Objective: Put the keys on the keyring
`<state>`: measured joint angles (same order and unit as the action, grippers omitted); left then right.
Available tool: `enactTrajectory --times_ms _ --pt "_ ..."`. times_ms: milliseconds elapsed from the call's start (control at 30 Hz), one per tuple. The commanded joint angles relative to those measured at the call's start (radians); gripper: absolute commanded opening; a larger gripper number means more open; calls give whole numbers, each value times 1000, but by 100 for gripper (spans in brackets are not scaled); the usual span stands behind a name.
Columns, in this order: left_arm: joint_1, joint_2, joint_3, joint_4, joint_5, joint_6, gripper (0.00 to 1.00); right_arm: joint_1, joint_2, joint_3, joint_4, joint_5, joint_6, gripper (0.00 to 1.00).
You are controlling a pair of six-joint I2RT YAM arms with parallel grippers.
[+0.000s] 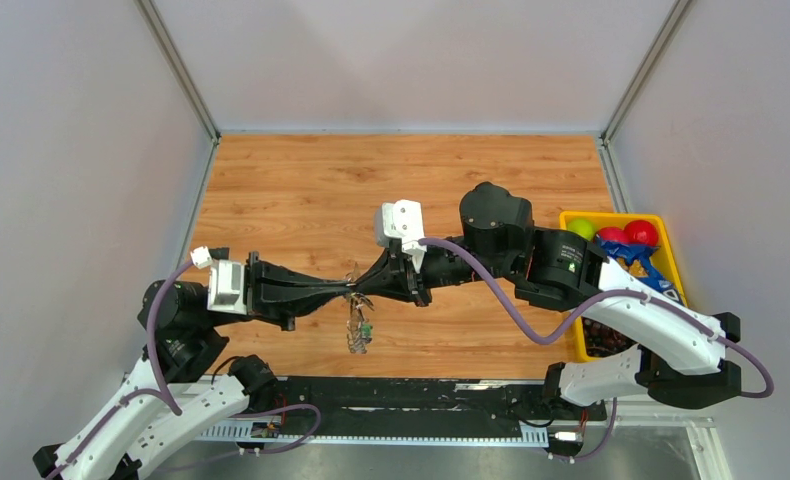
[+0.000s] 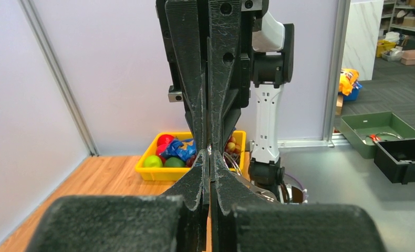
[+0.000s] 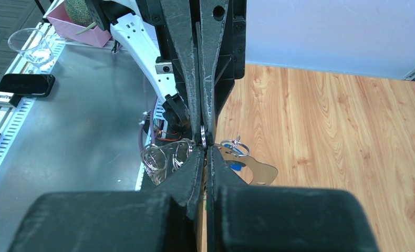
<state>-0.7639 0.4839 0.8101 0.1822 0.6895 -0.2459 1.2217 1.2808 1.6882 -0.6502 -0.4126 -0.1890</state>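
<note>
Silvery keyring (image 1: 356,312), v. thin, multi-loop

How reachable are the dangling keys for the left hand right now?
Probably not reachable yet. The left hand is shut tip to tip against the right hand, both seemingly pinching the keyring, with the keys hanging just below. It would have to let go first.

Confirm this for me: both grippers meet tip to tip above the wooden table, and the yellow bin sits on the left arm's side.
One part is wrong. The yellow bin sits on the right arm's side, at the right edge of the wooden table; the top external view shows it. The left gripper and the right gripper do meet tip to tip above the table.
</note>
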Motion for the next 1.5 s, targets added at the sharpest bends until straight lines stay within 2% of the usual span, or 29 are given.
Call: enactTrajectory --times_ms 0,100,167,200,300,367,633,1033,1467 --pt "-1 -17 13 53 -9 8 0 8 -18 -1 33 17 -6 0" --pt "0 -5 44 11 -6 12 0 9 -19 1 10 34 0 0" --pt "0 13 81 -61 4 26 8 7 -14 17 -21 48 4 0" --pt "0 18 97 -127 6 36 17 7 -11 23 -37 51 7 0" --pt "0 39 165 -276 -2 63 27 7 -10 22 -79 55 12 0" --pt "0 38 193 -354 -25 77 37 7 -12 15 -116 58 12 0" --pt "0 97 338 -676 -59 135 51 7 -8 -36 -170 34 30 0" --pt "-1 212 370 -897 5 184 52 7 61 -36 -204 8 88 0" --pt "-1 218 344 -900 8 195 46 7 112 20 -201 6 93 0"
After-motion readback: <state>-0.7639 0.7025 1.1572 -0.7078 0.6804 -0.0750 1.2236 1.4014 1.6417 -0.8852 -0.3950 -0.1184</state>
